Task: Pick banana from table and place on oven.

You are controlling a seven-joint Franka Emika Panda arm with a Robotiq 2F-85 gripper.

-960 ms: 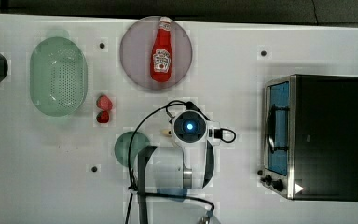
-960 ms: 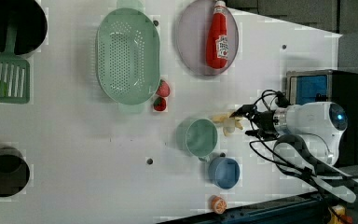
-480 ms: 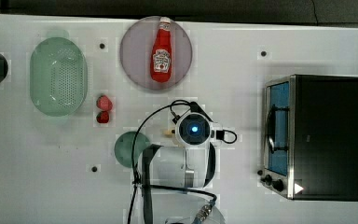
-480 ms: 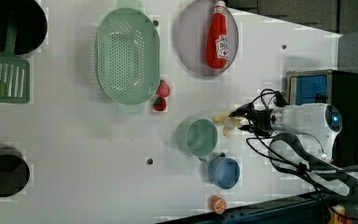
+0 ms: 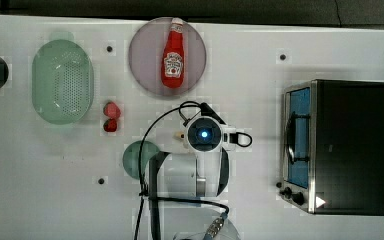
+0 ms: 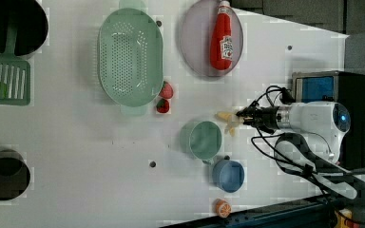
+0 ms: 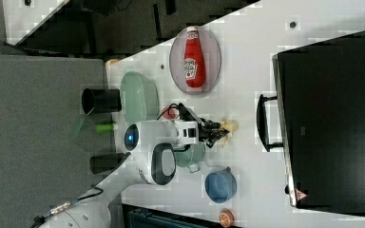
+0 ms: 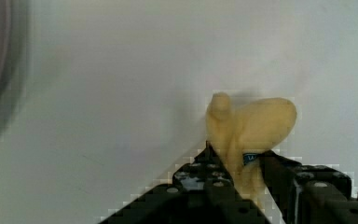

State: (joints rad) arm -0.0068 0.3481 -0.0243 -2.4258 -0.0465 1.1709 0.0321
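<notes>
Claw (image 8: 240,175) of the white Panda arm (image 5: 200,170) is down at the large flat white tabletop (image 5: 250,210), its 2 black fingers (image 8: 200,177) clamped on the small curved pale-yellow banana (image 8: 249,126). In the wrist view the fruit sits pinched between them, its rounded end and stem tip poking out past the fingertips; whether it is off the surface I cannot tell.

Left view: banana (image 6: 228,121) is just beside the rim of the mint-green cup (image 6: 204,139), on the left view's right of it, with the claw (image 6: 247,115) at its other side. Right view: banana (image 7: 225,127) lies between the claw (image 7: 214,129) and the bar handle of the boxy black-topped toaster oven (image 7: 332,118), apart from the oven.

Top view: the arm's wrist covers most of the fruit; a pale tip (image 5: 179,135) shows at its edge. Oven (image 5: 352,145) stands well apart toward the top view's right, blue glass door facing the arm.

Others: red ketchup bottle (image 5: 173,55) lying on the round grey plate (image 5: 145,65), perforated mint colander (image 5: 62,80), 2 red strawberries (image 5: 111,117), blue cup (image 6: 228,175), orange slice (image 6: 223,207).
</notes>
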